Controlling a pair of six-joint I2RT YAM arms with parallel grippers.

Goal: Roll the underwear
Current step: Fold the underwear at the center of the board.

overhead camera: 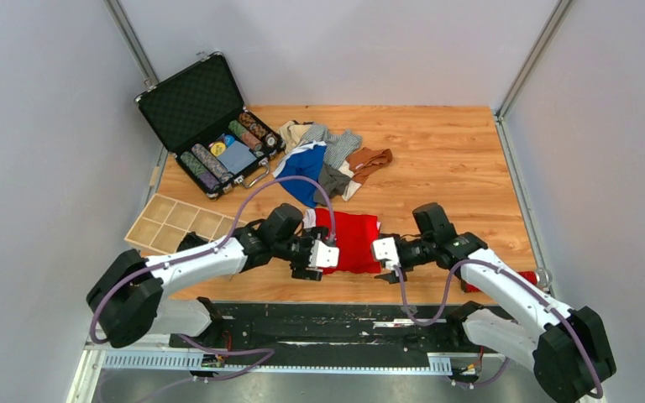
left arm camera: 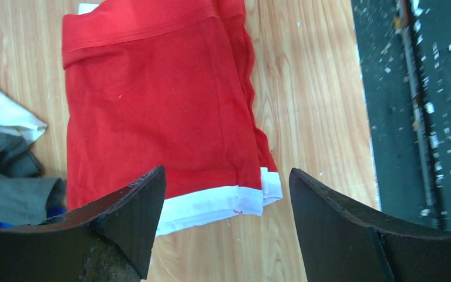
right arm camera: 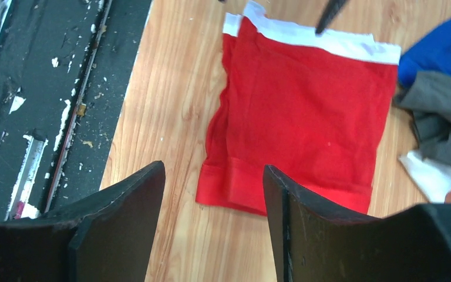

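Lying flat: red underwear (overhead camera: 354, 239), folded, on table (overhead camera: 445, 159)
Left jaws: apart, empty, over white band (left arm camera: 211, 205)
Right jaws: apart, seemingly empty, over opposite edge

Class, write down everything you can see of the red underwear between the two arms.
The red underwear looks like soft knit cloth, folded double and lying flat on the wooden table near its front edge. A white band trims the end toward the left arm; a red hem finishes the other. A grey garment lies beside one side. The open left pincer and open right pincer hover at its ends; neither grips it.
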